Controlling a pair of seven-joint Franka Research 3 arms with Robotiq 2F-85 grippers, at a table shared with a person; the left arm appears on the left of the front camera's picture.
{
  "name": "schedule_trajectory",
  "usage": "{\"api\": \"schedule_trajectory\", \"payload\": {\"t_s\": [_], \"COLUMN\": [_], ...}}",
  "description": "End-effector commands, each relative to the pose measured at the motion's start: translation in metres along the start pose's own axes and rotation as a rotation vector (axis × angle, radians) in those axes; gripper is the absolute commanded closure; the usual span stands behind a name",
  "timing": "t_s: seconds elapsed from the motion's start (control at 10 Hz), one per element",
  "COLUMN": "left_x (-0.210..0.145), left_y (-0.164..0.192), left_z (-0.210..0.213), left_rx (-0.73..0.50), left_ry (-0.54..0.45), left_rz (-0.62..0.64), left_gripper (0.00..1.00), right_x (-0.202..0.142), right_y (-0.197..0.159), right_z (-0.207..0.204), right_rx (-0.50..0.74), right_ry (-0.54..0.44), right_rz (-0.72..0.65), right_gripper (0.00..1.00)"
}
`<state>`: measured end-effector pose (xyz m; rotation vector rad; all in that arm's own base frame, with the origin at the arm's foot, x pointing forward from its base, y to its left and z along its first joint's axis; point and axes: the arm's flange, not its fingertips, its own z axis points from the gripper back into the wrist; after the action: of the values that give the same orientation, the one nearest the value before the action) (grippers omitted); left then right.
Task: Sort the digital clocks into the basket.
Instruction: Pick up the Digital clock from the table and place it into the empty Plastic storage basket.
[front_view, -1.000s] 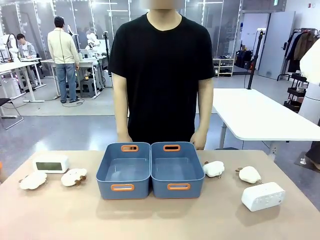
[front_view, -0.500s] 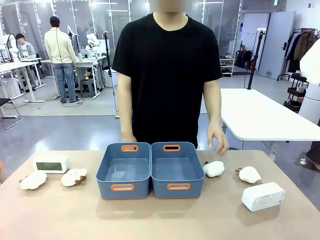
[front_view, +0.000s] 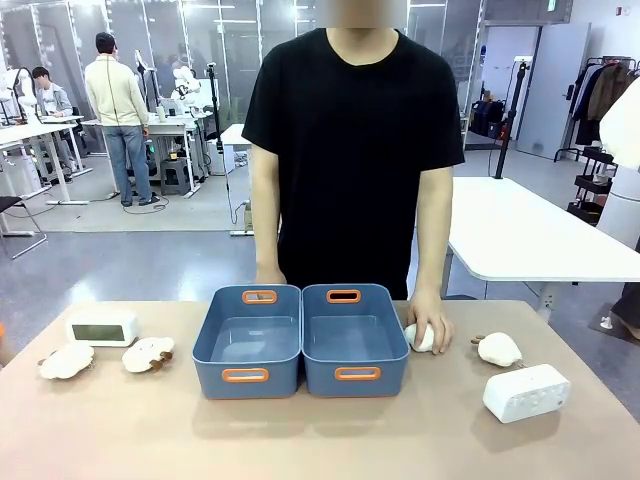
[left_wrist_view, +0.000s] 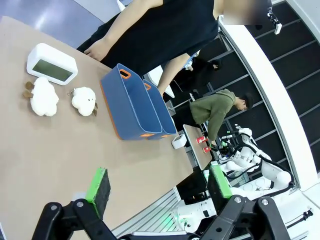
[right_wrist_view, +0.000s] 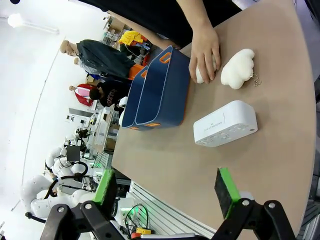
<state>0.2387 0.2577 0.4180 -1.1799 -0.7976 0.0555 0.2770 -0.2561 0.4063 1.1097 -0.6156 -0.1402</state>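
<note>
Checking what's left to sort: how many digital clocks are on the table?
2. One digital clock stands at the table's far left; the other lies at the near right, face turned away. Both blue baskets look empty, so none seems hidden.

Left arm's fingers (left_wrist_view: 100, 186) and right arm's fingers (right_wrist_view: 226, 189) both hover aloft, spread wide apart

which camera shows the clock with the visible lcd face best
The left wrist view: the clock is large there, its grey-green face seen from above. The front view has it smaller, at the far left, face at a shallow angle.
</note>
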Motion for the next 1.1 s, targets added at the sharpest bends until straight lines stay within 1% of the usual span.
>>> {"api": "schedule_trajectory", "payload": {"t_s": [0.0, 1.0], "left_x": [-0.0011, -0.0011], "left_y": [-0.0006, -0.0006], "left_z": [0.0004, 0.0004], "left_rx": [-0.020, -0.020], "left_ry": [-0.007, -0.007], "left_rz": [-0.009, -0.009], "left_gripper": [0.00, 0.00], "right_x": [-0.0003, -0.0003], "right_y": [0.0004, 0.0004], "right_z": [0.0009, 0.0009], "right_rx": [0.010, 0.010], "right_ry": [0.001, 0.001], "right_rz": [0.005, 0.005], "right_gripper": [0.00, 0.00]}}
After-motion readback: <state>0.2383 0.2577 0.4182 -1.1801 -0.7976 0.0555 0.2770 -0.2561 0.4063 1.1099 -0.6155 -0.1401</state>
